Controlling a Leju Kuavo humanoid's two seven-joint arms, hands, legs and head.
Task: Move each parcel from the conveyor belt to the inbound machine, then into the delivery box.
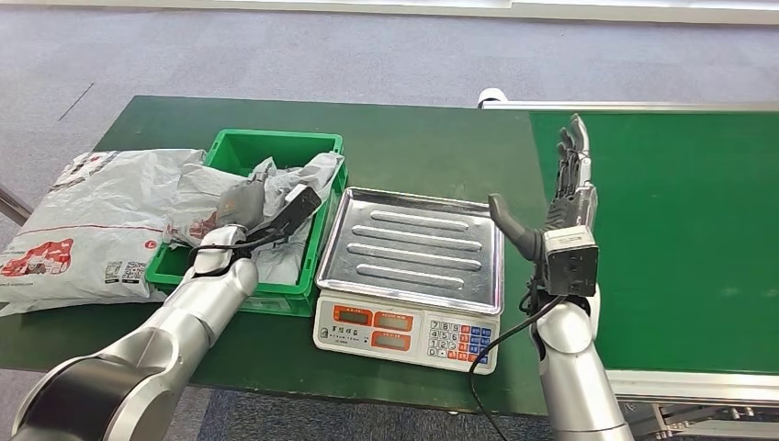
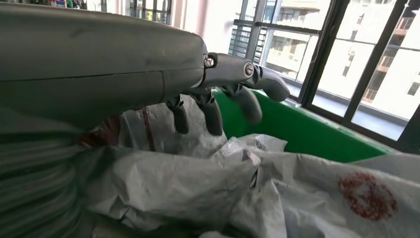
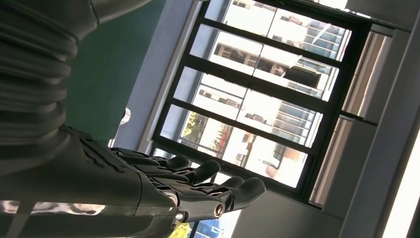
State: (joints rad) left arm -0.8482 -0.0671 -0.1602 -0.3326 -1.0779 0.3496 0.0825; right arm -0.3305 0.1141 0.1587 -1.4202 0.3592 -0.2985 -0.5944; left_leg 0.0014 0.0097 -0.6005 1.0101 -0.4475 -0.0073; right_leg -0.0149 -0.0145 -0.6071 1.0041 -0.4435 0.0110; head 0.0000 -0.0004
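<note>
The left hand (image 1: 276, 209) hangs over the green box (image 1: 276, 147) on the counter (image 1: 413, 138), fingers (image 2: 213, 116) apart and curled slightly down, holding nothing, just above a crumpled grey parcel (image 1: 294, 184) lying in the box. A larger grey parcel (image 1: 92, 220) with red print lies on the counter, touching the box's left side. The scale (image 1: 409, 276) sits just right of the box. The right hand (image 1: 560, 197) is upright, fingers spread and released, between the scale and the green belt (image 1: 680, 230)
</note>
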